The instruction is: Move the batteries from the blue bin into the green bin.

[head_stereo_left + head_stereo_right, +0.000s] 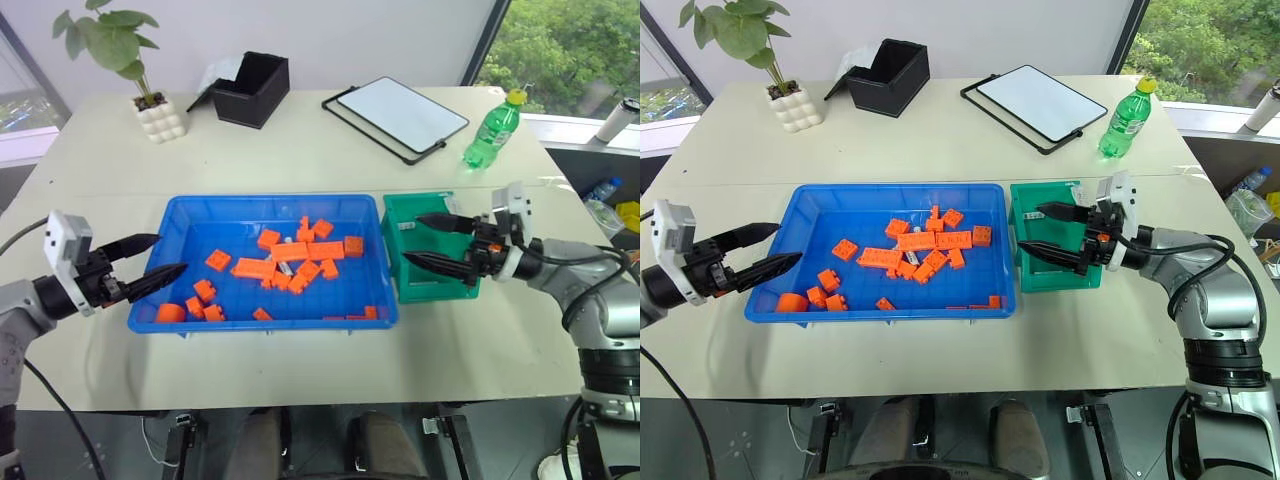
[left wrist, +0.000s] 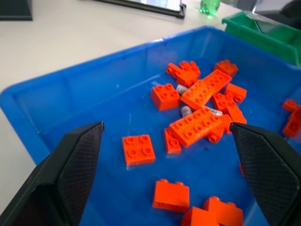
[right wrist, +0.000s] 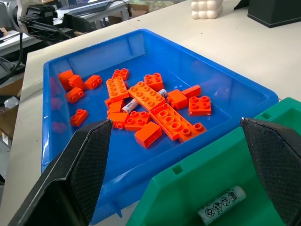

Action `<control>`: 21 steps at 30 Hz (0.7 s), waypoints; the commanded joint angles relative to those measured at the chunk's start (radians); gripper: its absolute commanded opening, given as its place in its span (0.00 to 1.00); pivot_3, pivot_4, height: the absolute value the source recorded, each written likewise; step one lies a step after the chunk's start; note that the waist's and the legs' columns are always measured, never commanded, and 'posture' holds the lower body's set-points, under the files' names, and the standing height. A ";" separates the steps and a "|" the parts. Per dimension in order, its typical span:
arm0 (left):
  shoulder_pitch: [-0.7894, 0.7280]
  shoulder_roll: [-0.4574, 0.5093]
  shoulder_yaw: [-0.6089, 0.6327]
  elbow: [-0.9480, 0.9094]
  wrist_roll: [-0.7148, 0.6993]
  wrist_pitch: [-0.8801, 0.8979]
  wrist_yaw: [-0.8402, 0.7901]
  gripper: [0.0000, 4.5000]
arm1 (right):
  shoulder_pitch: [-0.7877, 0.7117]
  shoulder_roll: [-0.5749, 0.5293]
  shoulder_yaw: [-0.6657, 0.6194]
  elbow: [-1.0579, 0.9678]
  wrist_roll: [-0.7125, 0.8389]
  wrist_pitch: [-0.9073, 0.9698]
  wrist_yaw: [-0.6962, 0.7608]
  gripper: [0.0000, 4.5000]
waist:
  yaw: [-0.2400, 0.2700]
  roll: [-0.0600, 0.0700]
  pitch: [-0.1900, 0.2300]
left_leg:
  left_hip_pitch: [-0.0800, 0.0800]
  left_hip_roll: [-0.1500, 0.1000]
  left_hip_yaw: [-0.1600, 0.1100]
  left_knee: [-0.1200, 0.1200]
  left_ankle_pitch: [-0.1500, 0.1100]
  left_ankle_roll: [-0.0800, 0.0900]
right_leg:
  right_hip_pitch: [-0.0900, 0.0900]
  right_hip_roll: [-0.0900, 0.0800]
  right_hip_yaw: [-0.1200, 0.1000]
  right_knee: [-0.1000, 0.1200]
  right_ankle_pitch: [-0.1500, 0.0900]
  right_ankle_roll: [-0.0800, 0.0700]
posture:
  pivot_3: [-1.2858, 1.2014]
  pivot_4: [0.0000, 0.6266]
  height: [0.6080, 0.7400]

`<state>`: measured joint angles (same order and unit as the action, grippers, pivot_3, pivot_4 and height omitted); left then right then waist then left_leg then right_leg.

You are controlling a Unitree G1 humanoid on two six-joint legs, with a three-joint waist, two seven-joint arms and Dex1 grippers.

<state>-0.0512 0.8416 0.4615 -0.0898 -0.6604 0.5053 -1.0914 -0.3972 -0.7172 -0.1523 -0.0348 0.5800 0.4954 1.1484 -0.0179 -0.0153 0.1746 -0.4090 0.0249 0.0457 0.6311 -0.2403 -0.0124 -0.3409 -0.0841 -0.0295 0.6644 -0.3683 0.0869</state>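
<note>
Left claw nearest cam, at blue bin's left short wall, fingers spread, nothing in it, pointing in over the rim toward the brick pile. Right claw over green bin, fingers wide apart, empty too; wrist view looks across the green bin into the blue one.

Blue bin sits mid-table toward front edge, green bin touching/just beside its right wall. Blue bin holds a scatter of orange bricks, mostly clumped center-right, few more in front-left corner.

Batteries: one battery in green bin, lying flat on its floor, whitish w/ dark symbols, so at least 1 done. Left to move, 2 visible: one battery beside long brick, half tucked among bricks; another battery at pile's far side, only the end showing. Left wrist view shows the same pair peeking betw bricks. More could be buried under bricks, can't tell.

Progress guess: early-to-mid, drop-off looks just finished since right claw is empty above the green bin. Next prob a reach back into the pile; both remaining ones wedged against bricks, so pinch room tight, risk of grabbing a brick w/ it.

Back of table: black box, potted plant, tablet, green bottle, not involved.
</note>
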 commanded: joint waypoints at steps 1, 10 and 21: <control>0.000 0.022 0.010 -0.027 0.007 -0.034 -0.017 1.00 | -0.025 -0.010 -0.003 -0.002 -0.003 -0.025 0.012 0.99 | 0.000 0.000 0.000 | 0.000 0.000 0.000 0.000 0.000 0.000 | 0.000 0.000 0.000 0.000 0.000 0.000 | 0.52 0.24 1.00; -0.006 0.023 0.019 -0.022 -0.010 -0.021 -0.022 1.00 | -0.046 -0.003 0.010 0.009 -0.006 -0.032 0.012 0.99 | 0.000 0.000 0.000 | 0.000 0.000 0.000 0.000 0.000 0.000 | 0.000 0.000 0.000 0.000 0.000 0.000 | 0.52 0.24 1.00; -0.013 0.020 0.024 -0.017 -0.013 -0.027 -0.021 1.00 | -0.060 0.009 0.019 0.009 -0.002 -0.029 0.011 0.99 | 0.000 0.000 0.000 | 0.000 0.000 0.000 0.000 0.000 0.000 | 0.000 0.000 0.000 0.000 0.000 0.000 | 0.52 0.24 1.00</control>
<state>-0.0528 0.8453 0.4552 -0.0900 -0.6592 0.4927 -1.1095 -0.4355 -0.7118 -0.1255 -0.0140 0.5633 0.4758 1.1549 -0.0179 -0.0153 0.1746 -0.4090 0.0248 0.0457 0.6308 -0.2404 -0.0122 -0.3411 -0.0844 -0.0295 0.6642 -0.3683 0.0869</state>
